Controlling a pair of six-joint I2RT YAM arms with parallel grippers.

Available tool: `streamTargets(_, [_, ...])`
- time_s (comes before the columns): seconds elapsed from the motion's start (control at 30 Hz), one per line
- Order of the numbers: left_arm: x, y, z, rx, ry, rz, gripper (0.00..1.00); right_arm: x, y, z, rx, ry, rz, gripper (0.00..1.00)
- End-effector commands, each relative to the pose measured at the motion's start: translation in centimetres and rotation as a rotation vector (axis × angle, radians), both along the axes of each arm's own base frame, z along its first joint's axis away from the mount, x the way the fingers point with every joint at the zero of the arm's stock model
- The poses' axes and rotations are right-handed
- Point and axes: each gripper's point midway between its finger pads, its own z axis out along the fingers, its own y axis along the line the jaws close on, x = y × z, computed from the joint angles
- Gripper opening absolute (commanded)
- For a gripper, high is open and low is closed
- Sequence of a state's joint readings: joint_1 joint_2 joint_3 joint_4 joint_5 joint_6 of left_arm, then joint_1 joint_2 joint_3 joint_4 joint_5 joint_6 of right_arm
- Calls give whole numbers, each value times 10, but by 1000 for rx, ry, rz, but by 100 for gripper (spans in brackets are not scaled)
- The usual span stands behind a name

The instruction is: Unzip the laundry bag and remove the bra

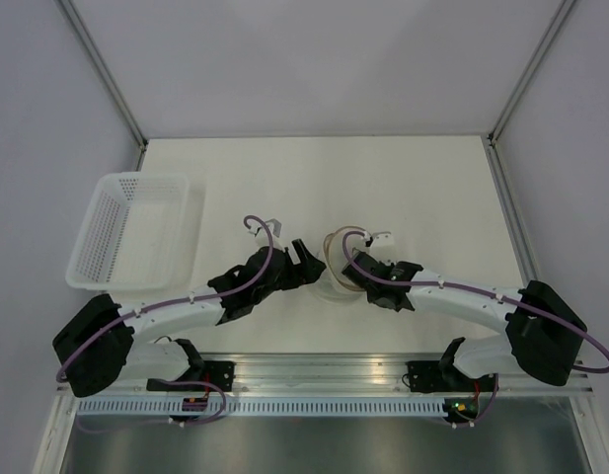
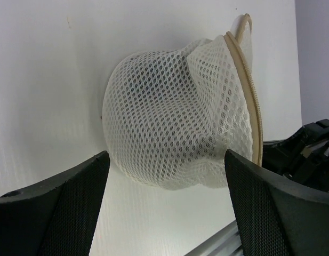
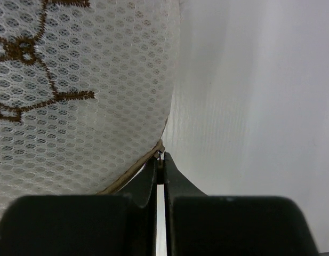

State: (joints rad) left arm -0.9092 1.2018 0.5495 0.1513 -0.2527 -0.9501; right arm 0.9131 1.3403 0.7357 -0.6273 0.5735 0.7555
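Observation:
The laundry bag (image 1: 336, 259), a white mesh dome with a tan zip rim (image 2: 250, 96), lies on the table between my two grippers. My left gripper (image 1: 310, 267) is open, and the bag (image 2: 175, 122) sits just ahead of its two spread fingers without touching them. My right gripper (image 3: 160, 158) is shut on the small metal zip pull (image 3: 160, 154) at the tan rim, beside the bag's flat face (image 3: 73, 101) with its brown stitched mark. The bra is hidden. Only a grey shade shows through the mesh in the left wrist view.
A white perforated plastic basket (image 1: 136, 232) stands at the left of the table. The metal rail of the near table edge (image 1: 324, 370) runs below the arms. The right arm's black gripper body (image 2: 308, 152) shows right behind the bag.

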Motion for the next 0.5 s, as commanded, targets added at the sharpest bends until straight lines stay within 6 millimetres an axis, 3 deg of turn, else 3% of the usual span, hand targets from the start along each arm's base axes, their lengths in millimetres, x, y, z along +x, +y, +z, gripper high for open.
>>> streamTargets(0.0, [17, -21, 29, -61, -129, -38, 91, 0, 3, -3, 23, -1, 5, 0])
streamTargets(0.03, [21, -25, 34, -68, -156, -44, 90, 0, 3, -3, 26, 1, 6, 1])
streamTargets(0.1, [24, -28, 22, -29, -146, -52, 85, -1, 5, -2, 40, 1, 11, 1])
streamTargets(0.23, [28, -37, 4, 20, -129, -88, 63, -2, 10, 0, 74, -2, 34, 0])
streamTargets(0.27, [28, -41, 4, 4, -138, -97, 49, -1, 11, 2, 83, -6, 34, 0])
streamTargets(0.3, [27, -43, -6, 11, -121, -108, 41, -1, 13, 3, 92, -6, 44, 1])
streamTargets(0.33, [26, -45, -8, 7, -117, -113, 25, -1, 15, 4, 102, -10, 48, 0])
streamTargets(0.43, [24, -50, -15, -6, -100, -133, 2, -2, 15, 8, 114, -16, 53, 0])
streamTargets(0.47, [24, -51, -15, -9, -98, -134, 2, -2, 15, 11, 121, -21, 52, 0])
